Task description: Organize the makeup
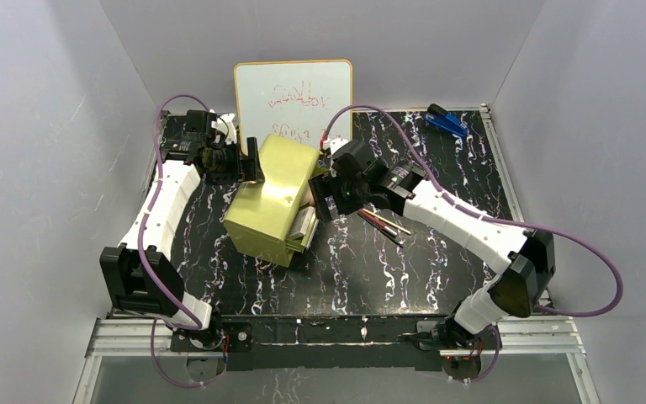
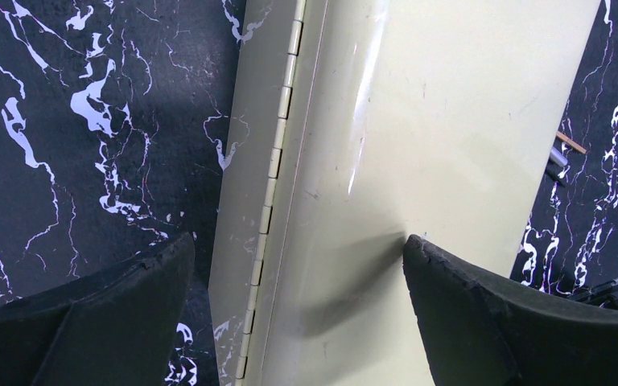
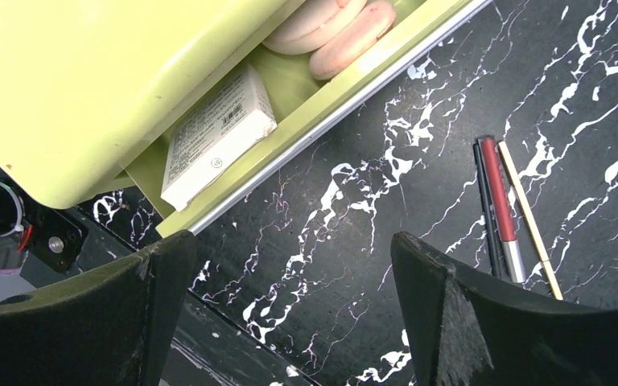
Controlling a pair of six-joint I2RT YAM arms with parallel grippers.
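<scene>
— Which step is being worked on?
— Filling, it seems. At centre left of the top view, the case (image 1: 273, 198) is being faced by the left gripper (image 2: 296, 249), spread wide, nothing clamped. The packet (image 3: 217, 137) and two discs (image 3: 330, 28) are being housed inside. The right gripper (image 3: 290, 241) is being held released and empty.
— And next?
— The red stick (image 3: 499, 193), at right on the table (image 3: 354, 265), is probably being targeted; a narrow pinch is being called for.
— Surroundings?
— The black marbled top is being hemmed by grey walls (image 1: 50, 126); a whiteboard (image 1: 294, 97) is being leaned behind.
</scene>
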